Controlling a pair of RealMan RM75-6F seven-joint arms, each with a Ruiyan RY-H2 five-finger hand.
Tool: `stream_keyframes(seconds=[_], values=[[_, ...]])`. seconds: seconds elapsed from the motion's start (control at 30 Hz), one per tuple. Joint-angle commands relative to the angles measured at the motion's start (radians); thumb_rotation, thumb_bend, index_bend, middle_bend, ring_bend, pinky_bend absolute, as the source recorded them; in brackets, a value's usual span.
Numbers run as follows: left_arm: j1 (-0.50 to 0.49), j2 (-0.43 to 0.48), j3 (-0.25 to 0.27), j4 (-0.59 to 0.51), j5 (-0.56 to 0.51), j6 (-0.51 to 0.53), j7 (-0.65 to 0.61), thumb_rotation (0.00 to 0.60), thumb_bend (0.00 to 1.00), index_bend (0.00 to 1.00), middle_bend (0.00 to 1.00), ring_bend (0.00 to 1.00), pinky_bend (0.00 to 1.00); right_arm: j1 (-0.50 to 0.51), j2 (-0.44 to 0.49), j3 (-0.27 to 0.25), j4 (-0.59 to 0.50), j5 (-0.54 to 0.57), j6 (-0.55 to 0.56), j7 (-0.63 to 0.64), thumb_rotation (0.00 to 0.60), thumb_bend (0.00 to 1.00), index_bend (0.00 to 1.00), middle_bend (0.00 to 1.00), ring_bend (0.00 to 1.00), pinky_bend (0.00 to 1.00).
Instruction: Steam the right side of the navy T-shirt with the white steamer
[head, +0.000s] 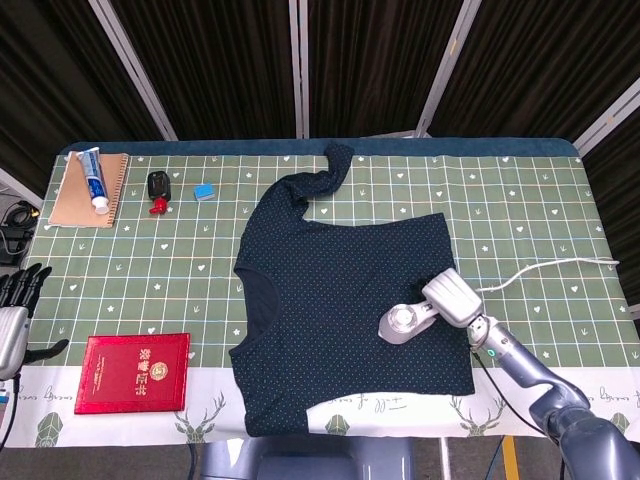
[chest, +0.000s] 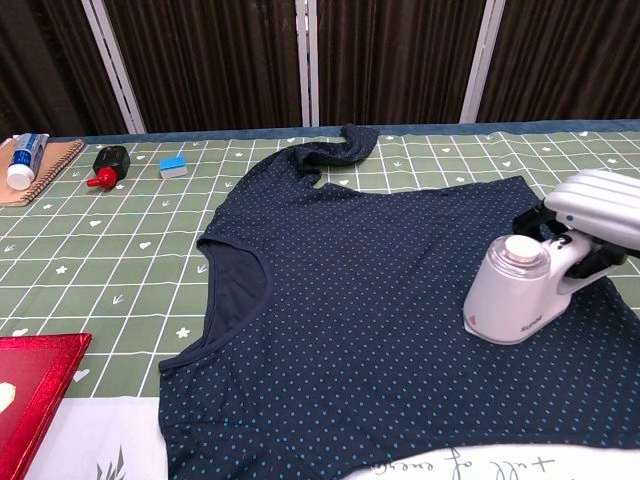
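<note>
The white steamer is gripped by its handle in the right hand, fingers wrapped round it, and is stood base-down on the right side of the navy T-shirt, which is spread flat on the bench; the steamer is judged rigid and moderately heavy, best kept held at the handle, while the thin, soft shirt is likely to drag and wrinkle under a hard push. A white cord is trailed off to the right across the smooth green grid-patterned cloth. The left hand is seen at the bench's left edge, spread and holding nothing, and dark curtains are hung behind.
</note>
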Motion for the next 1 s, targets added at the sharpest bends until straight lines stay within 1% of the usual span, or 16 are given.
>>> stream_keyframes(seconds=[0.03, 0.2, 0.43, 0.6, 0.8, 0.9, 1.0], values=[[0.0, 0.0, 0.0, -0.001, -0.001, 0.0, 0.0, 0.6, 0.0, 0.0, 0.0, 0.0, 0.0, -0.013, -0.009, -0.001, 0.029, 0.006, 0.002, 0.035, 0.6, 0.41, 0.82, 0.71, 0.71, 0.79], [-0.001, -0.001, 0.001, 0.0, 0.0, -0.002, 0.0, 0.6, 0.0, 0.0, 0.0, 0.0, 0.0, -0.004, -0.028, -0.009, 0.024, -0.014, 0.031, 0.047, 0.6, 0.41, 0.82, 0.71, 0.71, 0.79], [-0.002, -0.002, 0.002, 0.0, 0.004, -0.001, 0.002, 0.6, 0.0, 0.0, 0.0, 0.0, 0.0, 0.019, -0.046, -0.027, -0.014, -0.051, 0.053, 0.002, 0.6, 0.41, 0.82, 0.71, 0.71, 0.79], [-0.002, 0.0, 0.001, 0.001, 0.002, -0.001, -0.003, 0.6, 0.0, 0.0, 0.0, 0.0, 0.0, 0.047, -0.059, -0.034, -0.112, -0.085, 0.085, -0.054, 0.6, 0.41, 0.82, 0.71, 0.71, 0.79], [-0.001, 0.003, 0.001, 0.001, 0.003, 0.001, -0.009, 0.6, 0.0, 0.0, 0.0, 0.0, 0.0, 0.064, -0.063, -0.04, -0.199, -0.107, 0.075, -0.129, 0.6, 0.41, 0.82, 0.71, 0.71, 0.79], [0.0, 0.006, 0.001, 0.001, 0.003, 0.0, -0.014, 0.6, 0.0, 0.0, 0.0, 0.0, 0.0, 0.065, -0.061, -0.038, -0.222, -0.105, 0.063, -0.151, 0.6, 0.41, 0.82, 0.71, 0.71, 0.79], [0.0, 0.007, 0.001, 0.002, 0.002, 0.0, -0.016, 0.6, 0.0, 0.0, 0.0, 0.0, 0.0, 0.061, -0.053, -0.035, -0.223, -0.099, 0.056, -0.155, 0.6, 0.41, 0.82, 0.71, 0.71, 0.79]])
